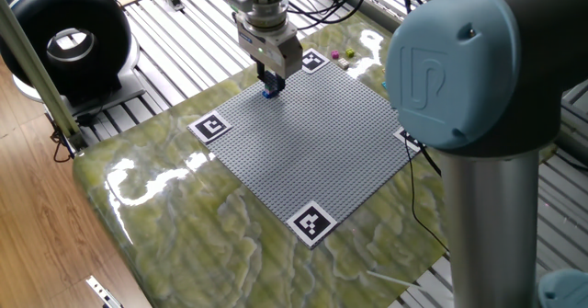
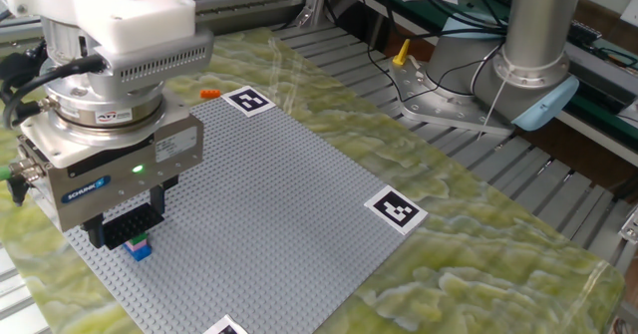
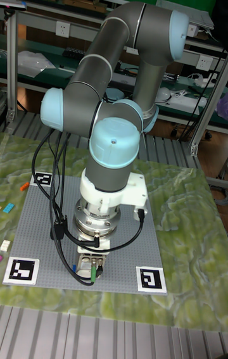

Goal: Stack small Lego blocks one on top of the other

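Small plastic Lego stack (image 2: 140,246), pink/green on blue, sits lower left on the grey studded baseplate (image 2: 289,194). The black-fingered gripper (image 2: 128,230) hovers directly over it; grip state unclear. Likely pressing or releasing; next, lift straight up.

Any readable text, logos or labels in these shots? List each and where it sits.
"SCHUNK": blue label on the grey two-finger gripper body, the other fixed view; small, only just legible.
Round red-and-white sticker on the silver wrist flange: print too small to read.
Embossed logo on the light-blue joint cap: a symbol, letters not clear.
Black-and-white square marker tags: patterns, no words.
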`<control>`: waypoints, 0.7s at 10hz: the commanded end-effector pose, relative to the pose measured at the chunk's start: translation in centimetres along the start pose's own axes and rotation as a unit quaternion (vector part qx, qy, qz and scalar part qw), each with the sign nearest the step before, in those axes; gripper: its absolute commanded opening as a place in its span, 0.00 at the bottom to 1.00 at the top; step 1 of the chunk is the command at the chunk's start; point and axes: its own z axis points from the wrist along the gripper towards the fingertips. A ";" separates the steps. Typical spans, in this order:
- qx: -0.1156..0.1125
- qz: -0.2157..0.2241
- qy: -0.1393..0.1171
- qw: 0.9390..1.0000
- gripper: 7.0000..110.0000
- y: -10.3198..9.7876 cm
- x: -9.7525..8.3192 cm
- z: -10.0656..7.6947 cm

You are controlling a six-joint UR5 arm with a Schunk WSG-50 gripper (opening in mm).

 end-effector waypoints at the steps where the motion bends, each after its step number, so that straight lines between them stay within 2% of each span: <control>1: 0.000 0.008 -0.001 1.000 0.00 0.0 -0.1 0.0; 7: 0.002 0.011 0.002 1.000 0.00 -0.1 -0.2 0.1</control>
